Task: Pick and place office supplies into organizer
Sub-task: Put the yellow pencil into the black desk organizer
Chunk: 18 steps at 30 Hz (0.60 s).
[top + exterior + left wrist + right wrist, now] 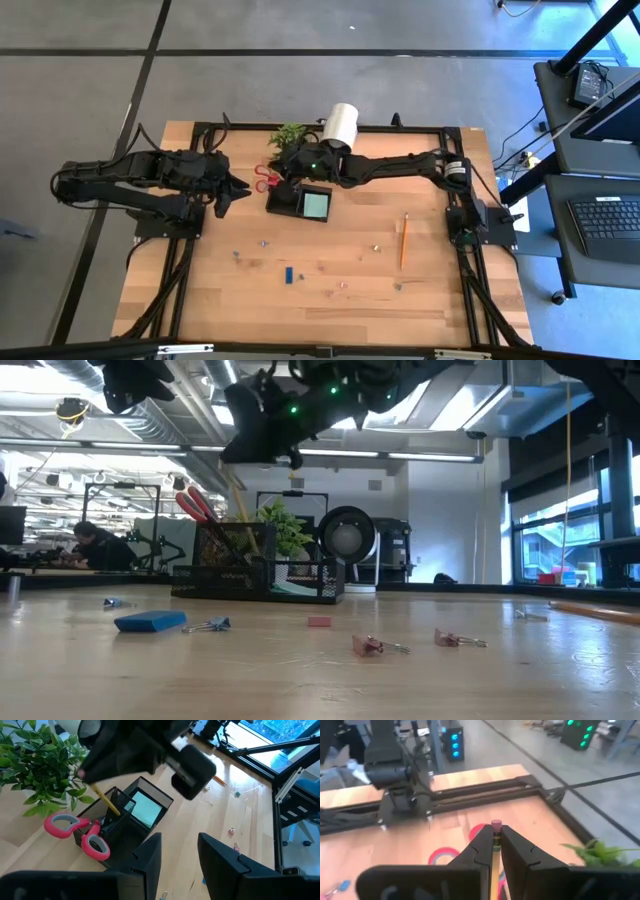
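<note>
Robotics lab: exposed ceiling ducts [130,420], workbenches [60,560].

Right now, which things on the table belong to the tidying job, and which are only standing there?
Job: organizer holding scissors and note pad; pencil gripped by right gripper over it; second pencil; blue piece; clips.

Only standing: plant; lamp.

Left gripper waits nearby, empty.

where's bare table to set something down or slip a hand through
Free: the stretch between organizer and lone pencil, and the near-left corner ahead of the left arm. Crowded: around the organizer, with scissors, plant and both grippers; clips and a blue piece dot the near middle.
</note>
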Each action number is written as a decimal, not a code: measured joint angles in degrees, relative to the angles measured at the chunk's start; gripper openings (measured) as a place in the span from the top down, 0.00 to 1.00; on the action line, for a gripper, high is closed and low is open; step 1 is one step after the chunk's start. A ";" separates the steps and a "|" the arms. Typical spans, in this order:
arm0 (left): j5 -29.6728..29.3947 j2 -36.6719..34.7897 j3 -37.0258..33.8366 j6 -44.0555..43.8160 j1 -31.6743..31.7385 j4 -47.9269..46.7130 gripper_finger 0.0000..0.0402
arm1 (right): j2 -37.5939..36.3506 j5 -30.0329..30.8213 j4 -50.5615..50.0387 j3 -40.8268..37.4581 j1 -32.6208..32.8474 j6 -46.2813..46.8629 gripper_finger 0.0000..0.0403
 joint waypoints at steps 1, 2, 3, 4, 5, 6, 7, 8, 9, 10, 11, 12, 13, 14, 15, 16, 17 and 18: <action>0.00 0.02 0.00 -0.02 0.02 0.00 0.69 | 0.51 -0.85 0.05 0.00 0.00 0.29 0.93; 0.00 0.02 0.00 0.00 0.02 0.00 0.69 | 0.96 -1.01 0.26 0.02 0.00 1.14 0.93; 0.00 0.01 0.00 -0.01 0.00 0.00 0.69 | 1.38 -1.16 -0.07 0.02 0.00 1.31 0.93; 0.00 0.00 0.00 -0.01 0.02 0.00 0.69 | 1.91 -1.18 -0.16 0.02 0.00 1.32 0.93; 0.00 0.01 0.00 -0.01 0.02 0.00 0.69 | 2.31 -1.27 -0.16 0.02 0.00 1.27 0.93; 0.00 0.00 0.00 0.00 0.00 0.00 0.69 | 2.60 -1.31 -0.27 0.02 0.00 1.25 0.93; 0.00 0.01 0.00 -0.01 0.02 0.00 0.69 | 2.91 -1.57 -0.21 0.02 0.00 1.26 0.93; 0.00 0.01 -0.01 -0.01 0.01 0.00 0.69 | 3.22 -2.08 -0.02 0.02 0.00 1.28 0.93; 0.00 0.02 0.00 0.00 0.02 0.00 0.69 | 3.53 -2.20 0.00 0.02 0.00 1.33 0.93; 0.00 0.01 -0.01 -0.02 0.01 0.00 0.69 | 3.90 -2.22 -0.28 0.02 0.00 1.34 0.93; 0.00 0.02 0.00 -0.02 0.02 0.00 0.69 | 4.24 -2.20 -0.20 0.03 0.02 1.30 0.93; 0.00 0.02 0.00 -0.02 0.00 0.00 0.69 | 4.27 -2.22 -0.44 0.04 0.02 1.30 0.93; 0.00 0.01 0.00 -0.02 0.01 0.00 0.69 | 4.19 -2.22 -0.88 0.04 0.02 1.30 0.93; 0.00 0.00 0.00 -0.02 0.02 0.00 0.69 | 4.16 -2.22 -0.88 0.04 0.04 1.26 0.93; 0.00 0.01 0.00 -0.02 0.00 0.00 0.69 | 4.18 -2.22 -0.79 0.04 0.16 0.94 0.92; 0.00 0.00 0.00 -0.02 0.02 0.00 0.69 | 4.19 -2.22 -0.80 0.04 0.26 0.36 0.92; 0.00 0.02 0.00 0.00 0.00 0.00 0.69 | 4.19 -2.21 -0.78 0.04 0.32 -0.20 0.91; 0.00 0.00 0.00 -0.02 0.02 0.00 0.69 | 4.19 -2.20 -0.68 0.04 0.36 -0.30 0.90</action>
